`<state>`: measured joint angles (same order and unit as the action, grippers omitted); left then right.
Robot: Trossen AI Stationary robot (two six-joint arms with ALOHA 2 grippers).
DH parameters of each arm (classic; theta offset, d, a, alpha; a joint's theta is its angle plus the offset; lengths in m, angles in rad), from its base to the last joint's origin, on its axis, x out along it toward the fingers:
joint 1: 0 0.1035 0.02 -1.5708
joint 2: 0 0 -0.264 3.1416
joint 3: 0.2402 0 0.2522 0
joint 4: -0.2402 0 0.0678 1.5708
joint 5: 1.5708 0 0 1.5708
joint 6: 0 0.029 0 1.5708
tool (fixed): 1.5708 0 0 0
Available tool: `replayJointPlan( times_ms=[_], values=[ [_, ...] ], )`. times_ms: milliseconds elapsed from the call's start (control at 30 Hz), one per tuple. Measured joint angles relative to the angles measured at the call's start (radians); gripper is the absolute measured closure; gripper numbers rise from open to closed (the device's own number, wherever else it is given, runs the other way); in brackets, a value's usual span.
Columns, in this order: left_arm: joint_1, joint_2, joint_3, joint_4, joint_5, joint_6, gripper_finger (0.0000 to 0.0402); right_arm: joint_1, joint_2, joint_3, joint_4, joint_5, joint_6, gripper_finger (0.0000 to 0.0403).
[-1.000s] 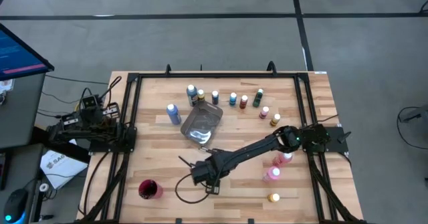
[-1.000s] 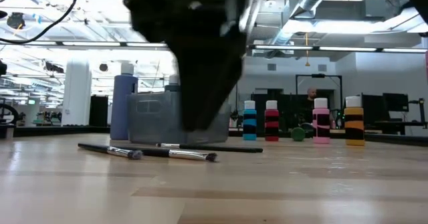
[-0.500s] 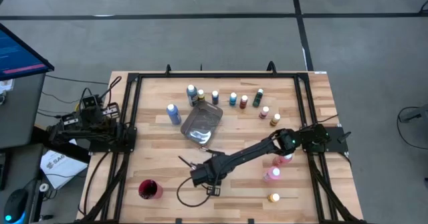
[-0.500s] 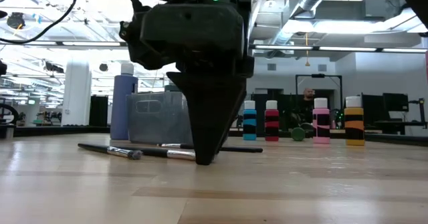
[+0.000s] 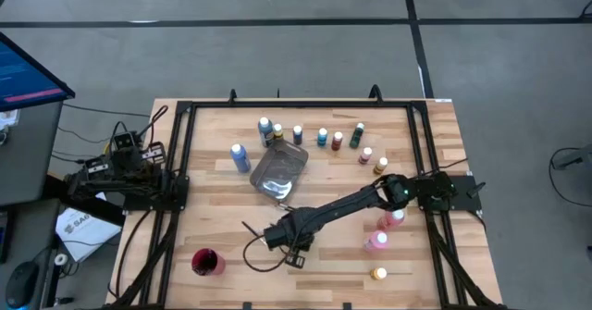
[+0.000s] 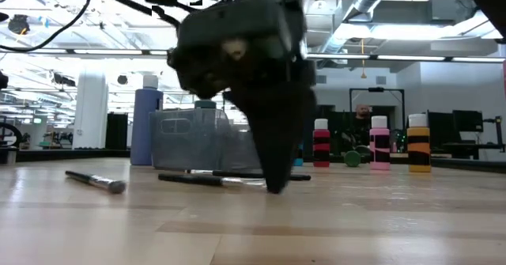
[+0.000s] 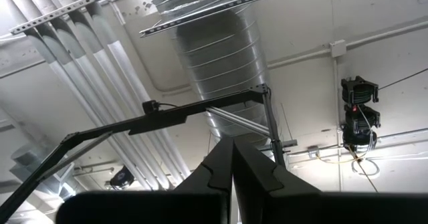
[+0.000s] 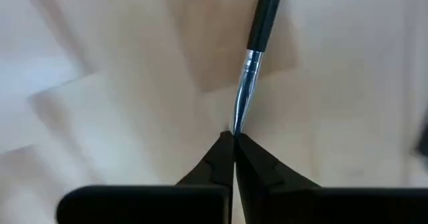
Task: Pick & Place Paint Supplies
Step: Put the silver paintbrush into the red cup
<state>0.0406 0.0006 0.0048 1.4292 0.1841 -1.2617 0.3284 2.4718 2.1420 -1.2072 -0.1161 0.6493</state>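
Right gripper [image 5: 269, 240]: down at the table, near-centre – fingers [image 8: 217, 158] pressed together, their tips on the bristle end of a brush [image 8: 254, 57]; whether the tip is actually pinched, cannot tell.
Left gripper [image 7: 233, 177]: parked off the table's left edge, pointing at the ceiling – fingers together, nothing between them.
Brushes: second brush [image 6: 95, 181] lies flat on the wood to the left in the low view, apart from the gripper; another dark brush [image 6: 202, 179] lies behind the fingers.
Bottles: row [image 5: 322, 137] along the far side, blue bottle [image 5: 240, 157] just left of the tray [image 5: 279, 173]; pink bottles [image 5: 376, 241] and a yellow one [image 5: 378, 274] near-right.
Cup [image 5: 206, 262]: red, near-left corner.
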Motion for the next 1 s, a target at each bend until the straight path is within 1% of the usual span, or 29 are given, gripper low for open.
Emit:
replayJointPlan(
  times_ms=[100,167,233,367,433,467,567,667,733,933,1000],
  values=[
    [0.000,0.000,0.000,0.000,0.000,0.000,0.0399,-0.014,-0.063,0.001,0.034,-0.091,0.057,0.0401],
    [0.000,0.000,0.000,0.000,0.000,0.000,0.0399,-0.024,-0.110,0.009,0.101,-0.154,0.091,0.0401],
    [0.000,0.000,0.000,0.000,0.000,0.000,0.0399,-0.027,-0.142,0.008,0.173,-0.194,0.144,0.0402],
    [0.000,0.000,0.000,0.000,0.000,0.000,0.0399,-0.025,-0.172,0.007,0.414,-0.324,0.313,0.0402],
    [0.000,0.000,0.000,0.000,0.000,0.000,0.0399,-0.025,-0.177,0.009,0.596,-0.406,0.416,0.0402],
    [0.000,0.000,0.000,0.000,0.000,0.000,0.0399,-0.026,-0.177,0.009,0.676,-0.430,0.468,0.0402],
    [0.000,0.000,0.000,0.000,0.000,0.000,0.0399,-0.029,-0.164,0.010,0.911,-0.452,0.604,0.0402],
    [0.000,0.000,0.000,0.000,0.000,0.000,0.0399,-0.034,-0.156,0.008,1.050,-0.468,0.733,0.0403],
    [0.000,0.000,0.000,0.000,0.000,0.000,0.0399,-0.035,-0.156,0.009,1.095,-0.471,0.790,0.0403],
    [0.000,0.000,0.000,0.000,0.000,0.000,0.0399,-0.044,-0.155,0.009,1.116,-0.463,0.879,0.0403],
    [0.000,0.000,0.000,0.000,0.000,0.000,0.0399,-0.044,-0.129,0.014,1.190,-0.463,0.919,0.0403]
  ],
)
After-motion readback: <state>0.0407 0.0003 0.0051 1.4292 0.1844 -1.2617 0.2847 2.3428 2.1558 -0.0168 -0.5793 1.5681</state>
